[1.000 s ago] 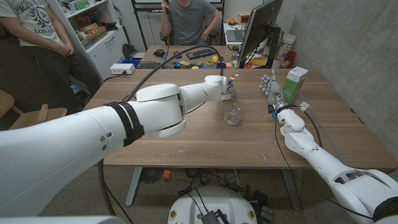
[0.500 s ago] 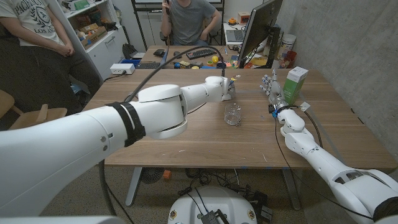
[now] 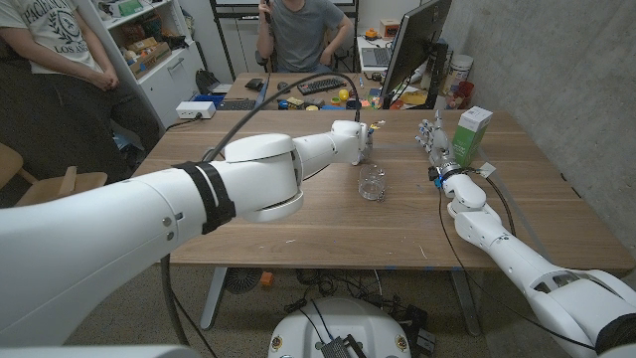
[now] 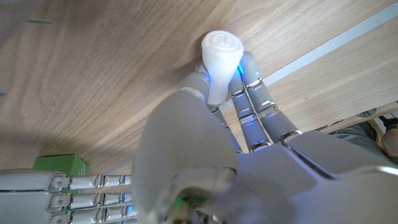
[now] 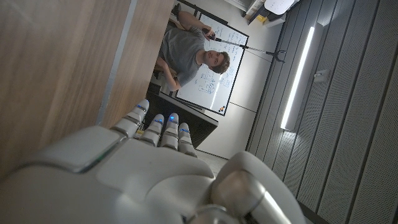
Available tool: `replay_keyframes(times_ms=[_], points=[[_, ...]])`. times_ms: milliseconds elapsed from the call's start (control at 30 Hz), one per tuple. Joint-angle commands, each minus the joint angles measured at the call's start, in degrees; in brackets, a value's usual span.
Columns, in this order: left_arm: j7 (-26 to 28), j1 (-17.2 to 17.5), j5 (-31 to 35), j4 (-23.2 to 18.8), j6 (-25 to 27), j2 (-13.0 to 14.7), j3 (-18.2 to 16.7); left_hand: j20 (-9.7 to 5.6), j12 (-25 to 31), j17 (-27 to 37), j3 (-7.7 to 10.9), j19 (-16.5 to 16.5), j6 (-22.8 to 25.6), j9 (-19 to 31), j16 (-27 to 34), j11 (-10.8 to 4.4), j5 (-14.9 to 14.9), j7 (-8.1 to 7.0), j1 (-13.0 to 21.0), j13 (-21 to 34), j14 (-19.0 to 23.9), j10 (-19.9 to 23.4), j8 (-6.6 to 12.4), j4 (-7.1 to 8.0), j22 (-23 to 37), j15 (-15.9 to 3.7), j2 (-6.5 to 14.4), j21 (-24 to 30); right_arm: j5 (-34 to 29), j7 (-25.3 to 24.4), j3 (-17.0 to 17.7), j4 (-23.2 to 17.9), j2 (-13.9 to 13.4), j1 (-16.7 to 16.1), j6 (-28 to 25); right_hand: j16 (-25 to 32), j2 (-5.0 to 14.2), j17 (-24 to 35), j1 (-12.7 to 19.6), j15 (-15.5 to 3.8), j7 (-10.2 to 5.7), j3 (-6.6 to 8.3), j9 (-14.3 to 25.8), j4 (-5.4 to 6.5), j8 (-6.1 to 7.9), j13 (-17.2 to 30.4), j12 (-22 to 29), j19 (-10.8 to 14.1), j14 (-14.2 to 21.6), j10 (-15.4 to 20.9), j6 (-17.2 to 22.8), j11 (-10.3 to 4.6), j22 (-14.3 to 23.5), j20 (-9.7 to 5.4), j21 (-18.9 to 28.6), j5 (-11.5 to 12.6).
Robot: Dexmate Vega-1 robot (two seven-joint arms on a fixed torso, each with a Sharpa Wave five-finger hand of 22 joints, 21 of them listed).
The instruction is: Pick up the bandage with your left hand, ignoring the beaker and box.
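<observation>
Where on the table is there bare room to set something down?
The near right wood between the beaker and the right arm is bare, as is the far right corner beyond the green box. It is crowded around the left robot hand gripping the bandage, just behind the beaker.

We take this for a robotics lab or research office. Beyond the wooden table [image 3: 298,214], at twelve o'clock, a person [image 3: 303,30] sits at a desk cluttered with a keyboard [image 3: 322,86] and small parts. A monitor [image 3: 412,45] stands at one o'clock, white shelves [image 3: 149,45] stacked with boxes at ten o'clock, and a whiteboard [image 5: 214,68] with writing behind the seated person.
</observation>
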Motion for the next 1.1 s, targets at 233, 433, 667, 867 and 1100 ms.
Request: replay_keyframes(times_ms=[233,433,667,867,1100], points=[[-0.09,1.6,2.79,-11.52,9.21,4.74,-2.1,-3.99,0.25,-0.11,-1.17,1.16,1.54,12.65,0.31,1.49,0.1,1.68,5.51,-4.13,1.35,2.29,9.29,0.36,-1.67,-7.11,1.29,5.01,-0.71,-0.67,-0.27,1.43,0.19,0.84,0.07,-0.22,1.55,0.19,0.2,-0.41,0.08,0.05,0.16,0.24,0.26,0.17,-0.08,-0.27,-0.59,-0.27,0.22,0.0,0.2,0.09,-0.03,0.19],[-2.48,1.93,4.67,-29.21,17.95,13.37,-3.64,-4.08,0.62,-0.26,-1.47,1.09,2.64,11.4,0.59,1.47,0.21,1.83,5.92,-4.7,1.84,2.62,8.97,0.5,-2.65,-7.25,1.18,5.42,-0.84,-0.33,-0.44,1.78,0.17,1.0,0.25,-0.23,1.54,0.19,0.22,-0.4,0.05,0.05,0.16,0.24,0.26,0.17,-0.06,-0.3,-0.7,-0.24,0.19,0.02,0.2,0.11,-0.03,0.18],[-4.87,-0.69,8.15,-37.25,25.22,16.47,-2.69,-4.54,0.89,0.03,-1.98,0.98,4.37,9.86,1.2,1.17,0.42,1.58,5.59,-5.76,2.72,3.57,8.7,0.82,-3.52,-7.62,1.01,5.87,-1.13,0.41,-0.9,1.42,0.22,0.91,0.74,-0.24,1.52,0.19,0.25,-0.44,0.08,0.06,0.16,0.22,0.24,0.17,-0.09,-0.32,-0.81,-0.38,0.15,0.08,0.2,0.12,-0.03,0.17],[-7.2,-3.29,9.82,-45.67,30.77,20.04,-3.2,-4.47,1.01,-0.2,-2.14,0.87,4.88,9.4,1.17,1.13,0.67,1.61,5.63,-6.61,3.08,3.86,8.62,0.82,-4.51,-7.77,1.02,6.04,-1.54,0.48,-1.2,1.02,0.0,0.7,0.67,-0.21,1.52,0.19,0.27,-0.42,0.06,0.06,0.16,0.22,0.26,0.17,-0.09,-0.38,-0.81,-0.4,0.17,0.13,0.2,0.16,-0.04,0.17],[-9.73,-7.26,12.2,-49.45,34.67,20.57,-1.02,-4.93,1.83,-0.17,-2.0,-0.56,4.84,9.25,1.0,1.1,0.77,1.45,5.87,-5.95,3.74,3.12,8.58,0.72,-6.59,-8.04,1.01,4.95,-1.81,0.99,-1.57,0.96,0.05,0.79,0.89,-0.23,1.5,0.19,0.28,-0.39,0.09,0.06,0.16,0.21,0.26,0.17,-0.07,-0.42,-0.93,-0.38,0.18,0.1,0.2,0.17,-0.04,0.16]])
